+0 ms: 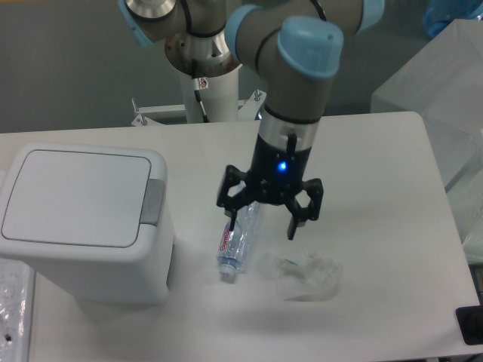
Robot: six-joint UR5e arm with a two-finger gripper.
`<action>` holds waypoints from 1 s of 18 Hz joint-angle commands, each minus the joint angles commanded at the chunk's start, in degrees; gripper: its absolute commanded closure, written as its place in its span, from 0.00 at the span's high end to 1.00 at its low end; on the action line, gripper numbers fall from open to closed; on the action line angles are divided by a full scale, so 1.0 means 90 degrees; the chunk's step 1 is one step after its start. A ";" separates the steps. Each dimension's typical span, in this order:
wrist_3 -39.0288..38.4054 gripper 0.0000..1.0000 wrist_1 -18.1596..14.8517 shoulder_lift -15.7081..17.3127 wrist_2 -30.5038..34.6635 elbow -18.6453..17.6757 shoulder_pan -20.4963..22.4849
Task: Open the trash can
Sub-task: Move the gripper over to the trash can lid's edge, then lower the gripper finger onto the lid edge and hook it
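The trash can (83,226) is a large boxy white bin at the left of the table. Its flat white lid (75,196) is down. A grey push-button tab (154,202) sits on the lid's right edge. My gripper (263,223) hangs over the middle of the table, to the right of the can and apart from it. Its black fingers (294,225) are spread open and hold nothing. One finger stands high above a plastic bottle.
A clear plastic bottle (238,243) with a pink label lies on the table under the gripper. A crumpled clear plastic wrapper (306,273) lies to its right. A translucent box (441,90) stands at the right edge. A dark object (472,326) sits at the bottom right corner.
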 joint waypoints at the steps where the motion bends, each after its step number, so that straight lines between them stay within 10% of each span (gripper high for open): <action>1: -0.0019 1.00 0.0010 0.0020 -0.0010 -0.0019 -0.0097; 18: -0.0156 1.00 0.0068 0.0176 -0.0127 -0.0254 -0.0645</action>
